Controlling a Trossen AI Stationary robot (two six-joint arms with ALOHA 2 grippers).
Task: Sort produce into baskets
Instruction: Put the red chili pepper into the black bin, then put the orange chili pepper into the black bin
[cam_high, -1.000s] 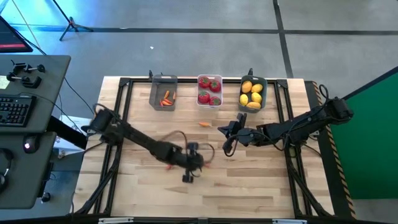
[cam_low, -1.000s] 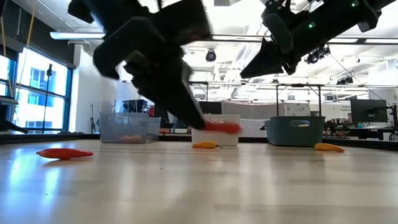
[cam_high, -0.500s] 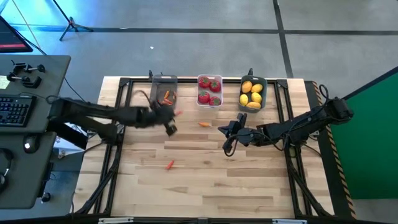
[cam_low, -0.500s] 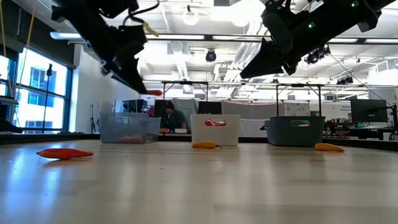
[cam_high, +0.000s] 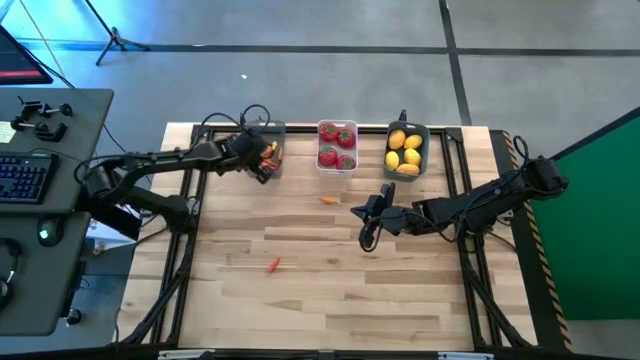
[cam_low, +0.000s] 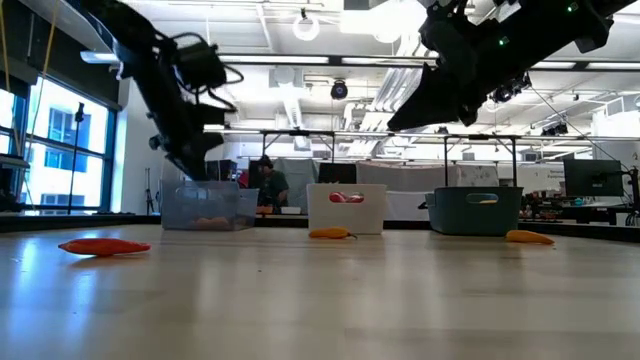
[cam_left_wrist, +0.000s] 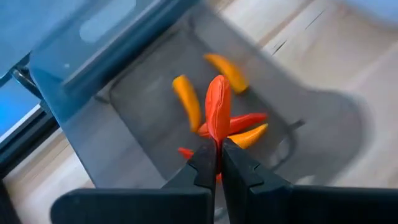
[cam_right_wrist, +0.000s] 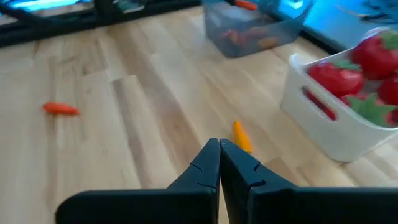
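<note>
My left gripper (cam_high: 263, 166) is over the smoky grey basket (cam_high: 262, 150) at the far left, shut on a slim orange-red piece of produce (cam_left_wrist: 216, 106). Several like pieces (cam_left_wrist: 186, 102) lie in that basket. The white basket (cam_high: 337, 146) holds red tomatoes, and the dark teal basket (cam_high: 407, 150) holds yellow lemons. My right gripper (cam_high: 365, 236) hangs shut above the table's middle right, touching nothing. An orange piece (cam_high: 327, 199) lies on the table in front of the white basket, and a red one (cam_high: 272, 265) lies nearer the front. My left gripper pinches one end of the orange-red piece (cam_left_wrist: 216, 135) between its two fingertips (cam_left_wrist: 205, 158). The fingers slant down toward the basket. The piece sticks out beyond the tips, in line with the fingers, lifted clear above the grey basket's inside.
The three baskets stand in a row along the far edge. A black frame (cam_high: 200, 135) runs around the tabletop. In the low view another orange piece (cam_low: 528, 237) lies at the right. A desk with a keyboard (cam_high: 25, 175) stands left of the table.
My left gripper has swung from the table's near middle up and toward the far left, carrying the orange-red piece, and now hangs over the grey basket, still shut on it. It has turned as it went. The right arm has kept still.
</note>
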